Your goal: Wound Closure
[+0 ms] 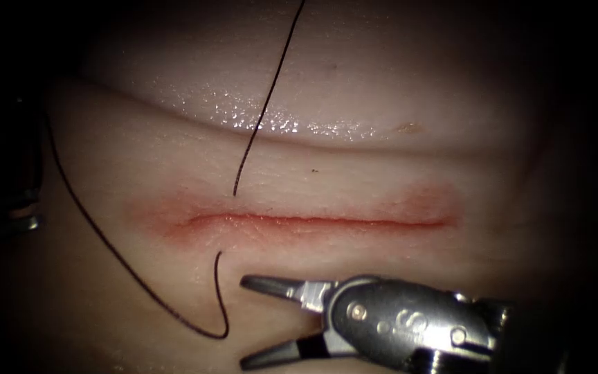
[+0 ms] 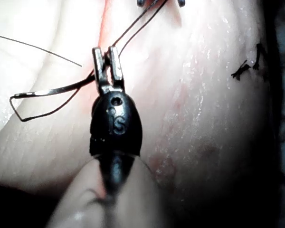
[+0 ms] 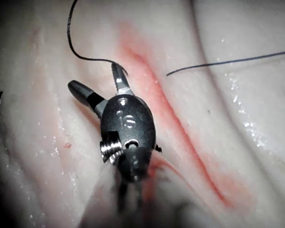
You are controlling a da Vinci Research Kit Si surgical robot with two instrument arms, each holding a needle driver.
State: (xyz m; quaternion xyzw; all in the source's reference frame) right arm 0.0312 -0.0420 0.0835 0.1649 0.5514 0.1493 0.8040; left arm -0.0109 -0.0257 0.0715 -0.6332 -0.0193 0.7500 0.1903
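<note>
Dark surround; pale, wet pork-belly tissue [image 1: 382, 159] takes up the lit field. Straight red-lined cut [image 1: 313, 221] runs across its middle, w/ red fluid [image 1: 430, 201] smeared along both lips, heaviest toward the cut's left end.

Thin dark suture thread [image 1: 264, 111]: one strand comes down from tissue's far edge and meets the skin just above the cut, nr its left end. Second strand surfaces just below the cut at about the same spot, dips into a hook-shaped bend, then sweeps off toward tissue's left edge. Judgement: thread crosses under the cut here, i.e. one bite in place, slack not taken up and no knot seen.

R gripper [image 1: 245, 322], bright steel w/ dark-banded jaws, lies low over tissue's near edge and points left. Jaws wide apart, nothing between them. Upper tip sits just beside the thread's hook bend, not touching it as far as endo view shows. R wrist view agrees: gripper [image 3: 92, 76] spread, empty, one tip close to the thread where it curls by the cut. Prob. parked there, open, to be within reach of that strand.

L gripper [image 2: 106, 49], dark steel: jaws together, appears clamped on thin shiny curved needle [image 2: 52, 91] nr one end. Rest of the curve sticks out sideways, clear of the tissue and not in it. Thread trails off needle's free end and loops back past the tool. Holding needle off the skin keeps it clear of the cut.

Short dark cut ends of thread [image 2: 242, 70] lie on tissue, well apart from both tools.
</note>
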